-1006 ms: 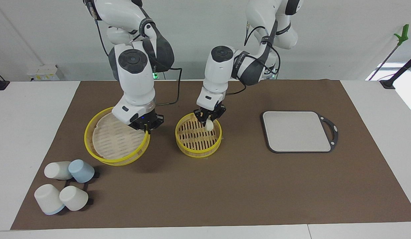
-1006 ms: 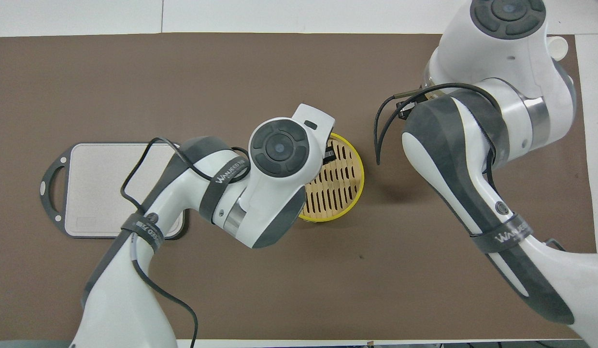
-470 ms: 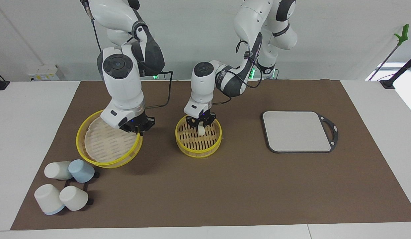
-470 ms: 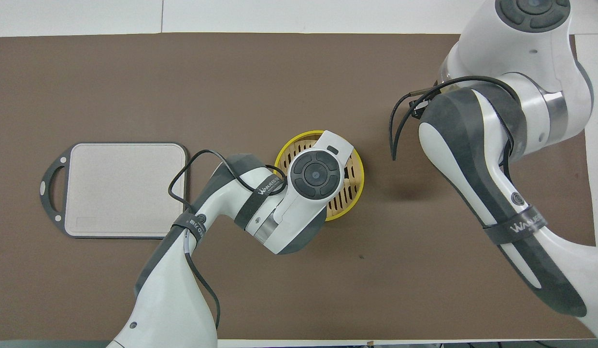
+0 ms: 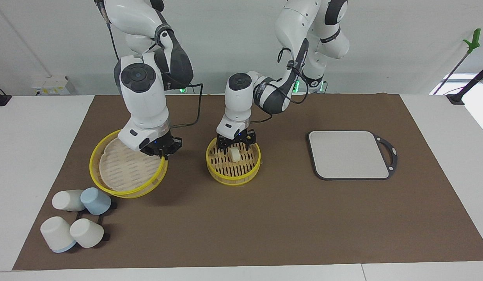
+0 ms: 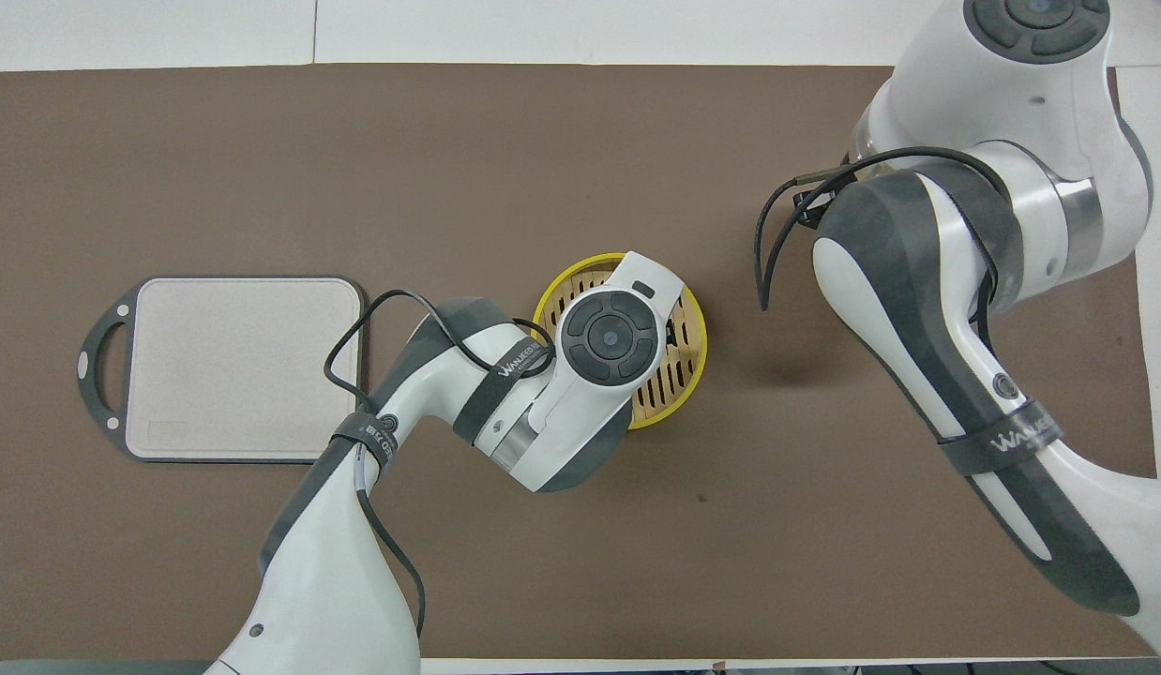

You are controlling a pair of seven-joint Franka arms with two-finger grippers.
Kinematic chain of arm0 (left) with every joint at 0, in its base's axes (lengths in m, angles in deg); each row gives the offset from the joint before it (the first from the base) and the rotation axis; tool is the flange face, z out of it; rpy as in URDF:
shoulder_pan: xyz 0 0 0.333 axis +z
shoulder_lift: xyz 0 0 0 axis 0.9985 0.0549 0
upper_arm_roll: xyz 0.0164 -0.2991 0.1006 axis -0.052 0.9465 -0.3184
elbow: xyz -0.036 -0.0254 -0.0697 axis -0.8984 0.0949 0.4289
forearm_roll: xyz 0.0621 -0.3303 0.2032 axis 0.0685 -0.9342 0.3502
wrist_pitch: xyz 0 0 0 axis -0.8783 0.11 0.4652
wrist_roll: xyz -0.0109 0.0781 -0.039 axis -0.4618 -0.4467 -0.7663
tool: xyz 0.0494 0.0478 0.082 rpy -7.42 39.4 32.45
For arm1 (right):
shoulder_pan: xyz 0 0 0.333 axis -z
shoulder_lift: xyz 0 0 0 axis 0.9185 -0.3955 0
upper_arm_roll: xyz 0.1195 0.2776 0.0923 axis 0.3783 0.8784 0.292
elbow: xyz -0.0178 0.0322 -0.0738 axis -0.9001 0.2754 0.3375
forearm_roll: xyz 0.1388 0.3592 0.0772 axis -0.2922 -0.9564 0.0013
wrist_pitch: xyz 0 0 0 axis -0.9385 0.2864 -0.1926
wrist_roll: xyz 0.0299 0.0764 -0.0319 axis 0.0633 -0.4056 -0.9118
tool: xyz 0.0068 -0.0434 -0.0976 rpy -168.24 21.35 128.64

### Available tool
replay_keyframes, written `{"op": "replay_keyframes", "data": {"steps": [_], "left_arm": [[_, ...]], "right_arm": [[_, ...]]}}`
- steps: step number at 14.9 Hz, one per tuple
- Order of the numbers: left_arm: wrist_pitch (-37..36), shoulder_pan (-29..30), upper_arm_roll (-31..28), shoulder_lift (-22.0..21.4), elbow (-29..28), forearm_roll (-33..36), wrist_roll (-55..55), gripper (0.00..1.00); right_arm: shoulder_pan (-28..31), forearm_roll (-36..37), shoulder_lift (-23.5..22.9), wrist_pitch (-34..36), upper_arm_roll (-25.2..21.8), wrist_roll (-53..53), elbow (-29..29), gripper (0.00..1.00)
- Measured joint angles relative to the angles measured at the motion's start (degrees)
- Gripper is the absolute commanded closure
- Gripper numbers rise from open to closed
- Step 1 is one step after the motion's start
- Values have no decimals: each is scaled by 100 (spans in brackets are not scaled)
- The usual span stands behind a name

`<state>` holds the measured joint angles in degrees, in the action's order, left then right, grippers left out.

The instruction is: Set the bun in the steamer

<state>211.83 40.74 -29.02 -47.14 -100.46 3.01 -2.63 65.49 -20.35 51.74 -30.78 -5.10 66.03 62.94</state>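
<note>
The steamer is a round yellow-rimmed basket at the middle of the brown mat; part of it shows in the overhead view under the left arm. The bun, a small cream-white lump, lies on the slats inside the steamer. My left gripper is low in the steamer, open, with a finger on each side of the bun. My right gripper is shut on the rim of the steamer's lid and holds it tilted beside the steamer, toward the right arm's end.
A grey square board with a handle lies toward the left arm's end, also in the overhead view. Several cups, white and pale blue, lie on their sides farther from the robots than the lid.
The left gripper lowered the bun into the steamer, then opened and let go of it. The right gripper carried the lid slightly away from the steamer and has since held still.
</note>
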Motion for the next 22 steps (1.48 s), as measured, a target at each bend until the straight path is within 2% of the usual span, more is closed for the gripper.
{"op": "replay_keyframes", "data": {"steps": [3,7,9,12,15,17,19,22], "left_arm": [[-617,358,-123,-444,47,11,-61,0],[-2051,1689,-172,-1620,67,19,-1256,0],[-2543,2370,-183,-2014,39,19,-2109,0],[-2964,3212,-182,-2340,36,18,-3194,0],[-3328,3663,-183,-2569,36,18,-4010,0],[-3509,3803,-183,-2688,42,18,-4294,0],[-3654,3832,-181,-2785,45,18,-4381,0],[-3803,3832,-153,-2847,89,18,-4402,0]], "right_arm": [[-108,-24,0,-234,30,40,4,100],[-172,-359,0,-367,35,216,4,100],[-410,-370,0,-396,40,457,4,100],[-1164,-367,0,-567,43,1427,8,100],[-1823,-338,-24,-819,38,2257,72,100],[-2176,-246,-192,-1233,31,2850,174,100],[-2574,123,-590,-1763,25,3510,218,100],[-2711,245,-903,-1964,12,3699,226,100]]}}
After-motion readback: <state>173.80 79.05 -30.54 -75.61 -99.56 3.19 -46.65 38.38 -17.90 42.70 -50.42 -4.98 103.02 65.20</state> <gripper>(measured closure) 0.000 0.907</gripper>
